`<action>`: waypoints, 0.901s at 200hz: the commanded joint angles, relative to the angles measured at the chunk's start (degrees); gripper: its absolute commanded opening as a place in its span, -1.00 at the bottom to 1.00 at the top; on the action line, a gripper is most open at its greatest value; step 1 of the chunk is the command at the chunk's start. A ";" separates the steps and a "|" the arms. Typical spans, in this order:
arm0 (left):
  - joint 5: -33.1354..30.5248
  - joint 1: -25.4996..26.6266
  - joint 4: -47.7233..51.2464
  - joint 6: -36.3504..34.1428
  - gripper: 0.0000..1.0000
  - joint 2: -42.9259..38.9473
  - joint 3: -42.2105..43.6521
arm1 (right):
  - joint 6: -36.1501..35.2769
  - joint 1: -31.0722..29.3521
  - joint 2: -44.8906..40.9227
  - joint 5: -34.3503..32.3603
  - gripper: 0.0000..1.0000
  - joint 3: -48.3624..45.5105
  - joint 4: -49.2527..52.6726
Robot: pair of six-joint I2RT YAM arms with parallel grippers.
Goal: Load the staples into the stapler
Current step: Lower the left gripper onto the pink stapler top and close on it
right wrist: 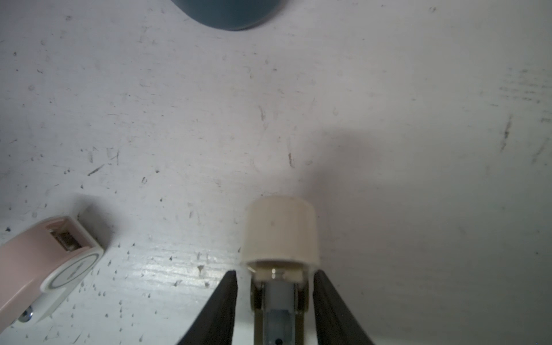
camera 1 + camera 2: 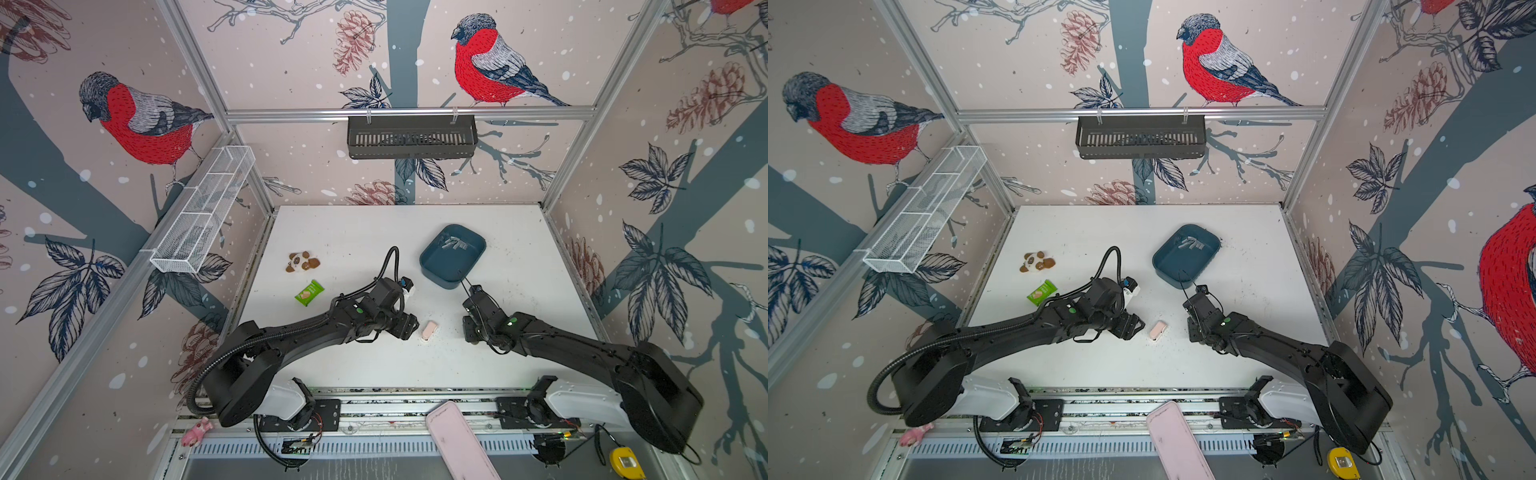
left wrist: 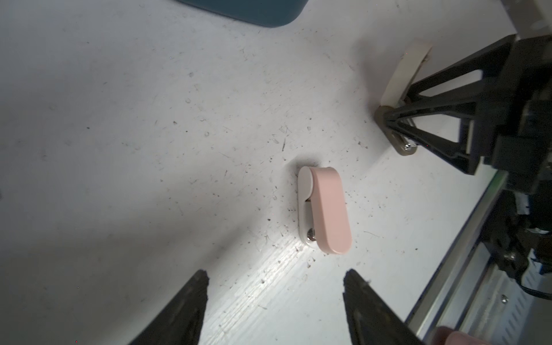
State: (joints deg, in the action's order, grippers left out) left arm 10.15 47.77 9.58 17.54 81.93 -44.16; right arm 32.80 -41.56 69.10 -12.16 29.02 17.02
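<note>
Several silvery staples [image 2: 455, 243] [image 2: 1191, 243] lie in a dark blue tray [image 2: 432, 266] [image 2: 1165, 264] at the back right of the table. A pink mini stapler [image 2: 429, 331] [image 2: 1158, 330] [image 3: 328, 209] [image 1: 38, 263] lies on the table between my two grippers. My left gripper [image 2: 409, 326] [image 2: 1133, 324] [image 3: 276, 273] stands open just left of it, with nothing between its fingers. A cream mini stapler [image 3: 403, 77] [image 1: 280, 230] stands hinged open on the table. My right gripper [image 2: 470, 332] [image 2: 1196, 332] [image 1: 274, 273] straddles its base, open, with a small gap on each side.
A brown and white toy [image 2: 302, 262] and a green packet [image 2: 309, 292] lie at the table's left. A pink flat case [image 2: 457, 440] and a yellow tape measure [image 2: 625, 461] rest by the front rail. A black basket [image 2: 411, 137] hangs on the back wall, a white wire basket [image 2: 203, 212] on the left wall.
</note>
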 commanded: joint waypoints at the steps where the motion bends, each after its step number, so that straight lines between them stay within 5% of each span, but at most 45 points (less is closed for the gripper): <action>1: -2.76 0.10 0.64 0.02 0.41 1.90 -1.09 | 0.30 -0.01 -1.92 -0.99 0.01 -0.25 -0.23; 60: -5.76 1.05 0.87 1.62 0.39 7.18 -3.02 | 0.98 -0.01 -15.03 2.36 0.32 -4.97 -3.73; 130: -12.29 7.06 6.63 4.59 0.43 13.49 -8.90 | 0.43 0.17 -28.70 4.29 0.41 -8.47 -7.12; 180: -10.03 10.30 6.59 4.66 0.43 15.03 -12.43 | 0.87 0.30 -31.10 5.55 0.46 -9.85 -7.80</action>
State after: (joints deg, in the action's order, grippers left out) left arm -0.08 57.01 15.68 22.04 96.12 -54.81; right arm 33.19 -41.25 38.15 -7.42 19.42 11.05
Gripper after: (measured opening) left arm 0.712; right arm 0.727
